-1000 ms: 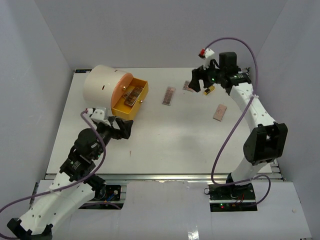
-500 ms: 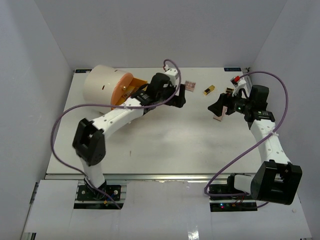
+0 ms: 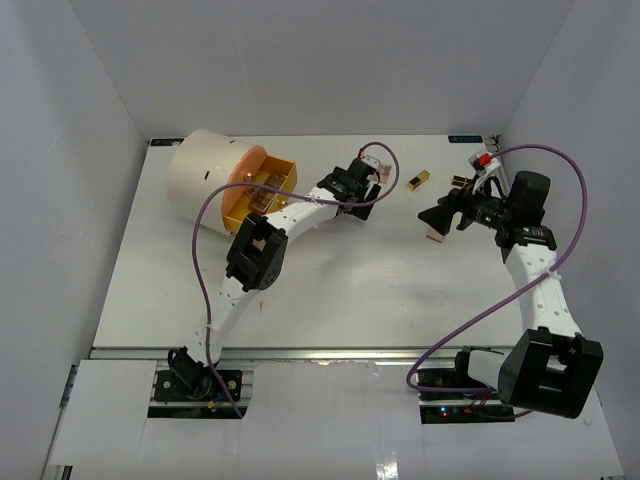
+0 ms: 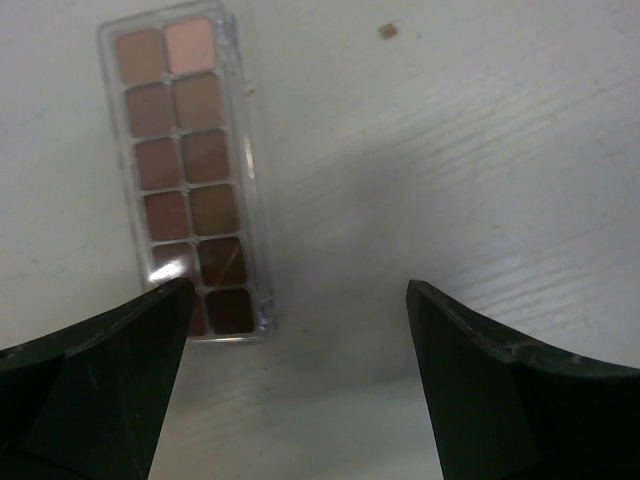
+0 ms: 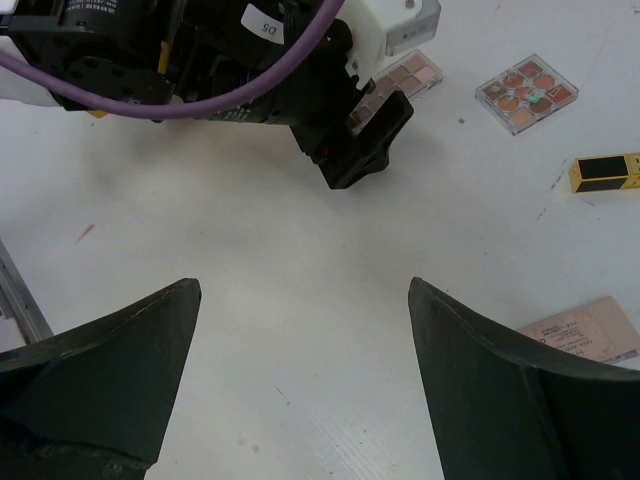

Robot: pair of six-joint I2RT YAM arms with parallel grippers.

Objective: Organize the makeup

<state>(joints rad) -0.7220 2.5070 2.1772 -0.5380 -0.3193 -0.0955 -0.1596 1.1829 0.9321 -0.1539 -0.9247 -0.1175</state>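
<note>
A long clear eyeshadow palette (image 4: pixel 185 170) with brown squares lies on the white table, and its near end sits by my left finger. My left gripper (image 4: pixel 300 300) is open and empty just above the table, to the right of this palette. In the top view the left gripper (image 3: pixel 368 187) is at the back middle. A square palette (image 5: pixel 527 92), a gold-black lipstick tube (image 5: pixel 605 172) and a flat pink item (image 5: pixel 590 330) lie to the right. My right gripper (image 5: pixel 300 290) is open and empty over bare table. In the top view it (image 3: pixel 438 216) hovers by the pink item (image 3: pixel 437 235).
The big cream cylinder (image 3: pixel 205 175) lies at the back left with its orange drawer (image 3: pixel 262 190) pulled open and some items inside. A second small gold-black item (image 3: pixel 460 181) lies near the back right. The left arm (image 5: pixel 200 60) stretches across ahead of my right gripper.
</note>
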